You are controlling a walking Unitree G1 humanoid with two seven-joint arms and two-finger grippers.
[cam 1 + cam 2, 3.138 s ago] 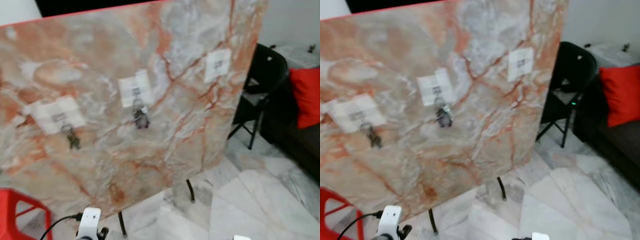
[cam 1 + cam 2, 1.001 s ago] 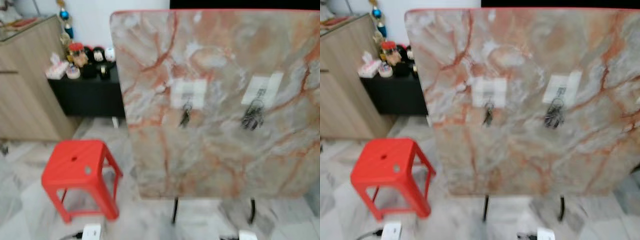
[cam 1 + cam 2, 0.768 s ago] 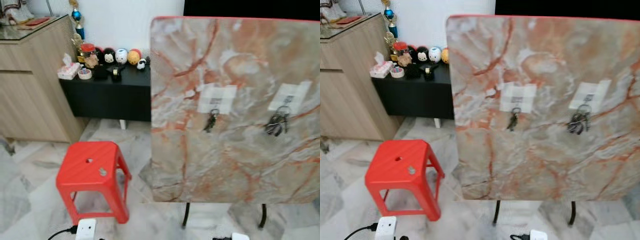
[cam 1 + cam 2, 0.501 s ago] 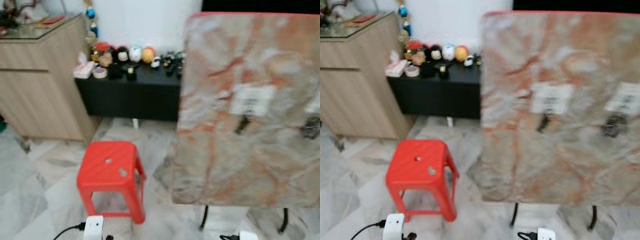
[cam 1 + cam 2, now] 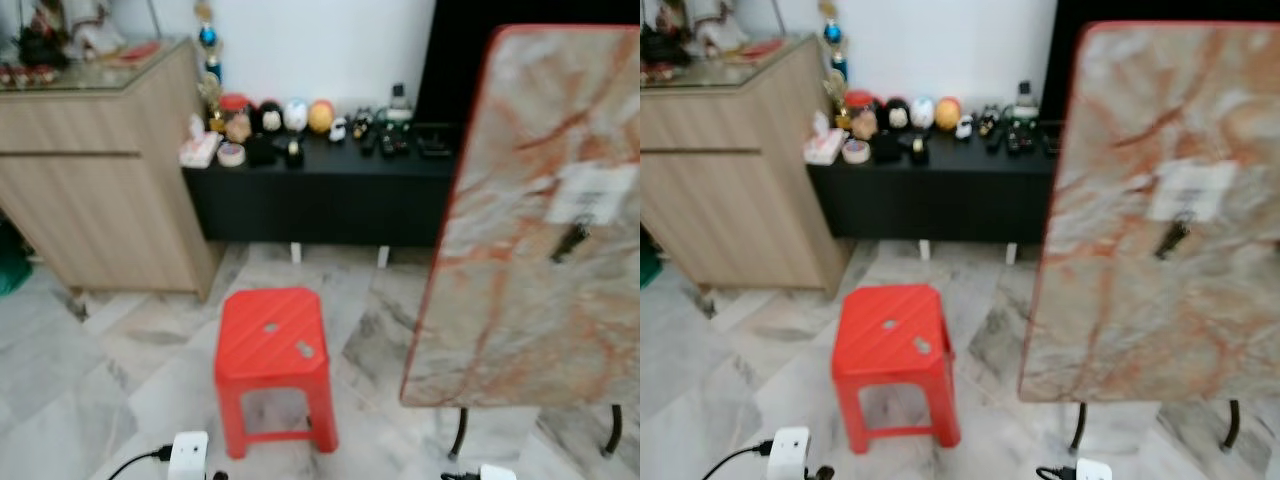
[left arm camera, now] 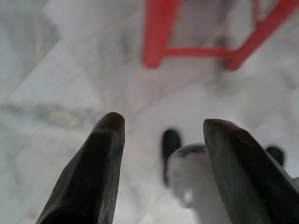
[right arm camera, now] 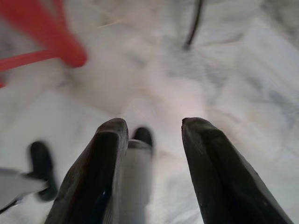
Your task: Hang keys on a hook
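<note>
An upright marble-patterned board (image 5: 540, 230) stands at the right on thin black legs. A white patch with a hook (image 5: 590, 192) is fixed to it, and a small bunch of keys (image 5: 570, 242) hangs below the patch. In the left wrist view my left gripper (image 6: 163, 125) hangs open over the pale floor, with nothing between its fingers. My right gripper (image 7: 154, 123) is open and empty too, pointing down at the floor near a board leg (image 7: 194, 23). Both arms hang low, far from the board.
A red plastic stool (image 5: 272, 345) stands on the marble floor in front of me, left of the board. Behind it a low black cabinet (image 5: 320, 195) carries several small toys. A wooden sideboard (image 5: 100, 180) fills the left. Open floor (image 5: 120, 370) lies at the front left.
The whole picture has shifted: the camera has turned left. The board now sits at the right edge, its second key bunch is out of frame, and the stool is near the middle.
</note>
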